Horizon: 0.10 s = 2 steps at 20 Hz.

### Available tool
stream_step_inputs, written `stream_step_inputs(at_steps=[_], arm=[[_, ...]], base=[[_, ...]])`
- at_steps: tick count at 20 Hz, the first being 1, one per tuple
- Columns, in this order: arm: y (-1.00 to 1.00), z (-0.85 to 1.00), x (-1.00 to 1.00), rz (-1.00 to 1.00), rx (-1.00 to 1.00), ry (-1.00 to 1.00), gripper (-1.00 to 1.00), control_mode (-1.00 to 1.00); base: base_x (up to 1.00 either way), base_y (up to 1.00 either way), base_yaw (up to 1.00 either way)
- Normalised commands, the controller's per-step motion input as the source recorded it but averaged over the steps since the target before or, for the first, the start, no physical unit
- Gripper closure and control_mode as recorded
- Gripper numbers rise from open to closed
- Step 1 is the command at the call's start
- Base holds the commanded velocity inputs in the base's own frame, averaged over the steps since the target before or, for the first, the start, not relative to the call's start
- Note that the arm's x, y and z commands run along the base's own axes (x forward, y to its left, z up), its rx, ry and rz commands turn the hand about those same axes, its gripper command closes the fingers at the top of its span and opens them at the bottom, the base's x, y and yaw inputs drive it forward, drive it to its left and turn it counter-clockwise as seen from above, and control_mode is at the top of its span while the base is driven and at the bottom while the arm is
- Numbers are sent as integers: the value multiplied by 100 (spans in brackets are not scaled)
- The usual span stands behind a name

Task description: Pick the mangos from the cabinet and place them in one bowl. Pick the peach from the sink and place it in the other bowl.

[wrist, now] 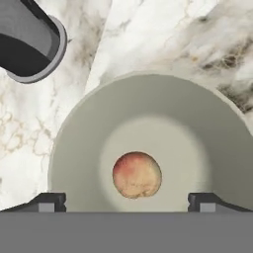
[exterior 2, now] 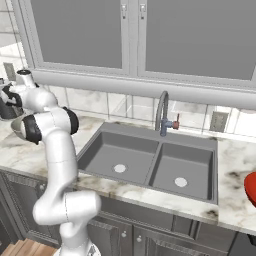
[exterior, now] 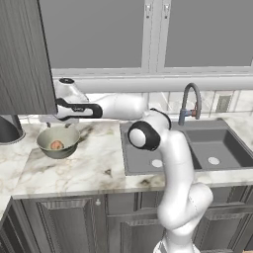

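Gripper [wrist: 126, 202] fingertips, cut off at the hand view's bottom edge, stand spread wide above the grey-green bowl [wrist: 79, 143]; the peach [wrist: 137, 175] rests at its centre; a dark cylinder [wrist: 29, 44] is cropped upper left; no writing shows.

My own arm hides most of the grey-green bowl [exterior 2: 16, 127] in the right base view. The red bowl [exterior 2: 251, 187] is cut by the right edge there.
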Motion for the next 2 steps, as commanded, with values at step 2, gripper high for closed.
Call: stream_step_inputs(at_steps=[2], arm=[[-55, 1, -12, 4, 0, 0, -100, -100]], base=[[0, 0, 0]])
